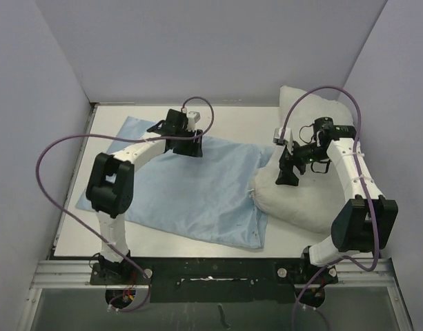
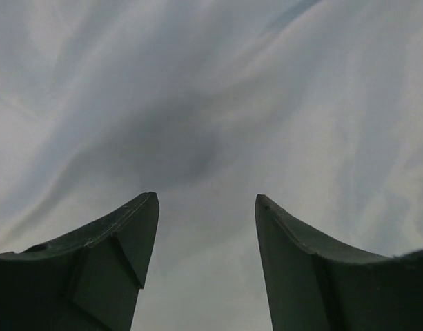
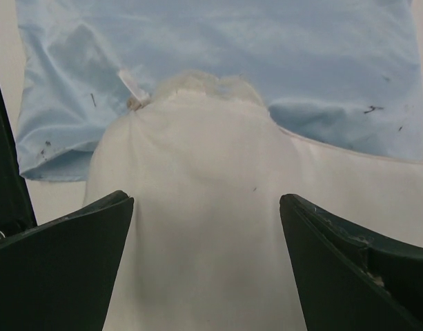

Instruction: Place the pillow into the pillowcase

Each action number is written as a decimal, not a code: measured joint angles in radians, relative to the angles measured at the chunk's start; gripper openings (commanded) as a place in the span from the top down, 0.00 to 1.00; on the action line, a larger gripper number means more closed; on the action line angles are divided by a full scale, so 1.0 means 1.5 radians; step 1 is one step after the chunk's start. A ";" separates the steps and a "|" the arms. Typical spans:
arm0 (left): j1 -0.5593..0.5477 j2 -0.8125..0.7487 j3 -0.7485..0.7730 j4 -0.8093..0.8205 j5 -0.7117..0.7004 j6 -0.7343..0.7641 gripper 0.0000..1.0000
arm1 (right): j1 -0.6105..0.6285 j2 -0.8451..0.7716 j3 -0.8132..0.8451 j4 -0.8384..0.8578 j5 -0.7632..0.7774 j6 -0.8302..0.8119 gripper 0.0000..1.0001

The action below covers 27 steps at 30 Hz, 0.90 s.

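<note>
Where the left arm folds at its elbow and reaches forward over the table, its claw points down at the far edge of the pillowcase. The claw stands apart and nothing is between its fingers. The left wrist view gives only blurred blue-grey cloth with no hem to be made out, and we cannot tell whether the tips touch it.

The right arm rises at the table's right side, bends and reaches back leftward. Its claw is down over the left part of the pillow, spread wide and gripping nothing.

The pillow lies at the right, its left end against the pillowcase's right edge. We cannot tell whether that end sits on the edge or inside it. The right arm hides part of the pillow's right side from above.
</note>
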<state>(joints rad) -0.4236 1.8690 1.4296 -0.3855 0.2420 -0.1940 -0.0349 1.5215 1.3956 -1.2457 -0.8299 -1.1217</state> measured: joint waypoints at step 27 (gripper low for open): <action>0.327 0.148 0.091 -0.124 -0.029 -0.071 0.57 | 0.054 0.096 0.083 0.275 0.143 0.336 1.00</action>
<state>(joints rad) 0.0673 2.0911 1.5658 -0.5720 0.1986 -0.3012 0.0456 1.6657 1.5204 -0.8333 -0.6155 -0.6182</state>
